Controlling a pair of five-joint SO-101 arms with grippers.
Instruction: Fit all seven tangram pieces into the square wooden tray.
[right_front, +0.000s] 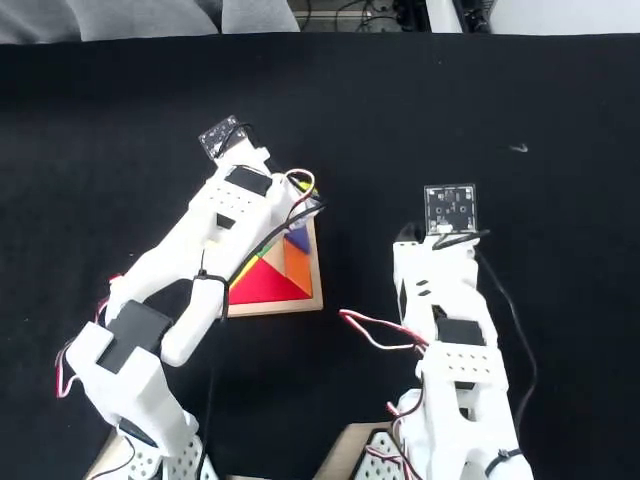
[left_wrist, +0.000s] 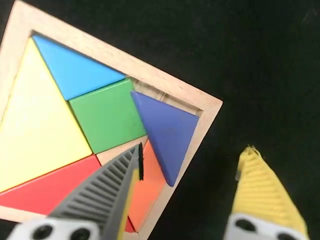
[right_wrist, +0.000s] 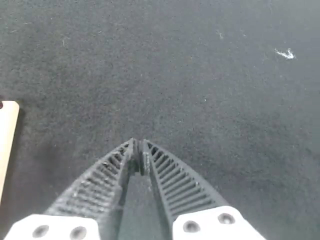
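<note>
The square wooden tray (left_wrist: 210, 107) holds a yellow large triangle (left_wrist: 35, 120), a light blue triangle (left_wrist: 75, 70), a green square (left_wrist: 105, 115), a red triangle (left_wrist: 45, 187) and an orange piece (left_wrist: 150, 187). A dark blue triangle (left_wrist: 167, 132) lies crooked near the tray's corner, overlapping the orange piece, with a gap to the rim. My left gripper (left_wrist: 193, 148) hangs open over that corner, one finger above the pieces and the yellow finger (left_wrist: 260, 190) outside the rim. In the high view the left gripper (right_front: 305, 205) is above the tray (right_front: 290, 303). My right gripper (right_wrist: 138, 146) is shut and holds nothing over bare cloth.
Black cloth covers the table (right_front: 480, 110). The right arm (right_front: 450, 330) stands to the right of the tray, with its gripper (right_front: 408, 237) a short way off. A corner of the tray (right_wrist: 7, 140) appears in the right wrist view.
</note>
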